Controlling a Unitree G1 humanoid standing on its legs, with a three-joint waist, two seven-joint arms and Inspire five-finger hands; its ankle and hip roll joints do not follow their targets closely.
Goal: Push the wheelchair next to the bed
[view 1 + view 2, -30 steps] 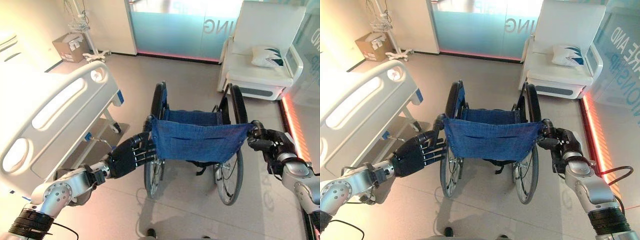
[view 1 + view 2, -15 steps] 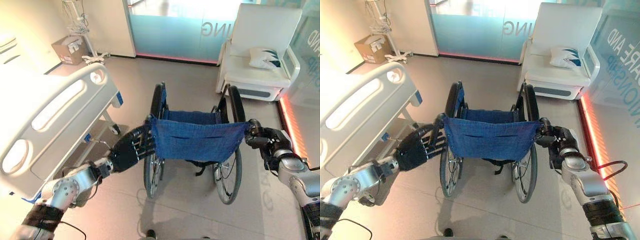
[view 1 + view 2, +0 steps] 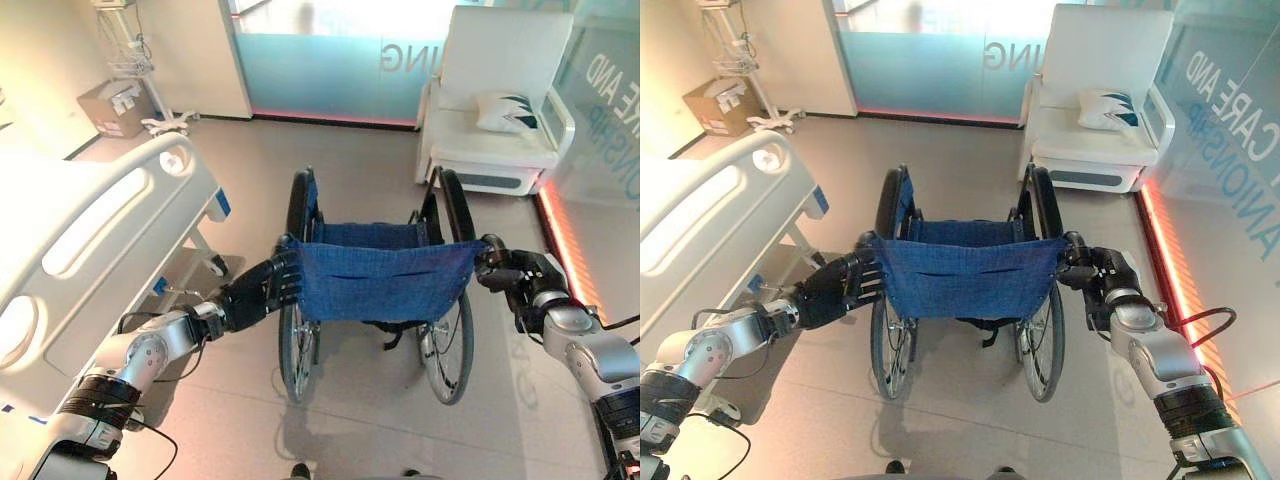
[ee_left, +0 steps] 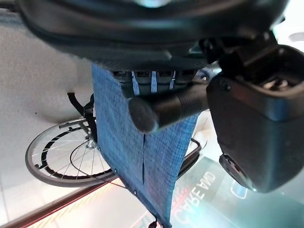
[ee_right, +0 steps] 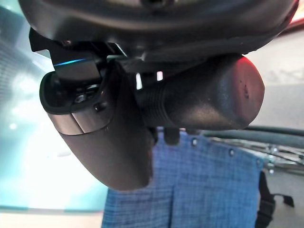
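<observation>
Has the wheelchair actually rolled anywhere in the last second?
No. The wheelchair has not rolled forward: the white armchair ahead sits no nearer its wheels, and the bed rail has not slipped back. Only the right hand grips its handle; the left hand is still open at the other.

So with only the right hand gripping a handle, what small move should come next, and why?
Probably close the left hand around the left handle: the right hand grips a handle, the left hand is still open at its own, and the wheelchair stands apart from the bed, which lies to its left.

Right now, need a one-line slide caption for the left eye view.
Right hand grips a wheelchair push handle, left hand open at the other, bed on its left.
</observation>
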